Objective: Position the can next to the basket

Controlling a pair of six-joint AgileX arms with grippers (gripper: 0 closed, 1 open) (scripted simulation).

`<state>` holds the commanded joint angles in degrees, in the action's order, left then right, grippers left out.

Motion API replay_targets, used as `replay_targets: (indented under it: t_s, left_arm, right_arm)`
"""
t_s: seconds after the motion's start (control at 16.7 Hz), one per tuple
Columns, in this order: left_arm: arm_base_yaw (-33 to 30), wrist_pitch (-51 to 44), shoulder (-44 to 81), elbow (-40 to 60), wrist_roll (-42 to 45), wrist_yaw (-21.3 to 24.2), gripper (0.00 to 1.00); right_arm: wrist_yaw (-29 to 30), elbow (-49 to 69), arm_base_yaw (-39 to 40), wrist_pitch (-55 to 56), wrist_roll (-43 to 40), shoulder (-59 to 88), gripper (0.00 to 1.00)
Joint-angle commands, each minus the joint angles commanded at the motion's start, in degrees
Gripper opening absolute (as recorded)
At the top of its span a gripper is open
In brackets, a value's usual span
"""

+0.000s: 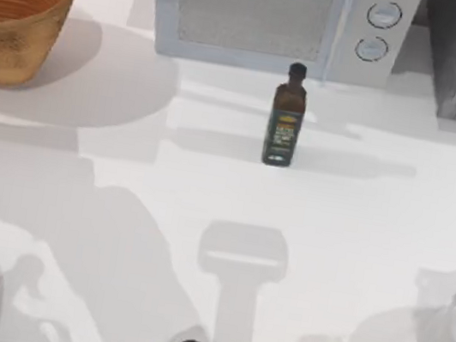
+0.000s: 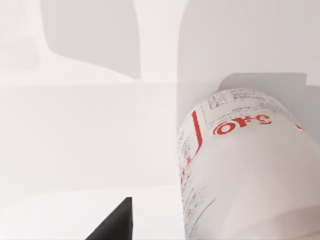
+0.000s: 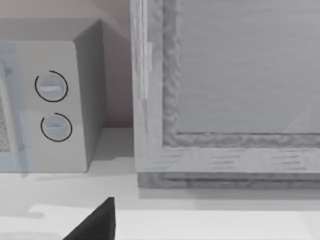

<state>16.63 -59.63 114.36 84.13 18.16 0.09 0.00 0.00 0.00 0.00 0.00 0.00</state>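
The can [image 2: 240, 170] looms close before the left wrist camera; whether the left gripper grips it I cannot tell. The basket [image 1: 14, 11] sits at the table's far-left corner. An unsecured can could slip or topple beside it.

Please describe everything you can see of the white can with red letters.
The can appears close up in the left wrist view. It is a smooth white cylinder carrying red lettering, a red vertical stripe and blocks of fine grey print. The lettering reads upside down in that view. It casts a grey shadow on the white surface behind it. A dark finger of the left gripper shows beside it, apart from it; what touches the can cannot be told.
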Motion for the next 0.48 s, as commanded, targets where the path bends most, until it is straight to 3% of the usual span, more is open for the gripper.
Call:
replay_targets:
  t_s: [0.48]
  left_arm:
    - [0.30,-0.90,-0.27,0.12,0.11,0.01,1.00]
  right_arm:
    - [0.00,0.00,0.00,0.00,0.00,0.00,1.00]
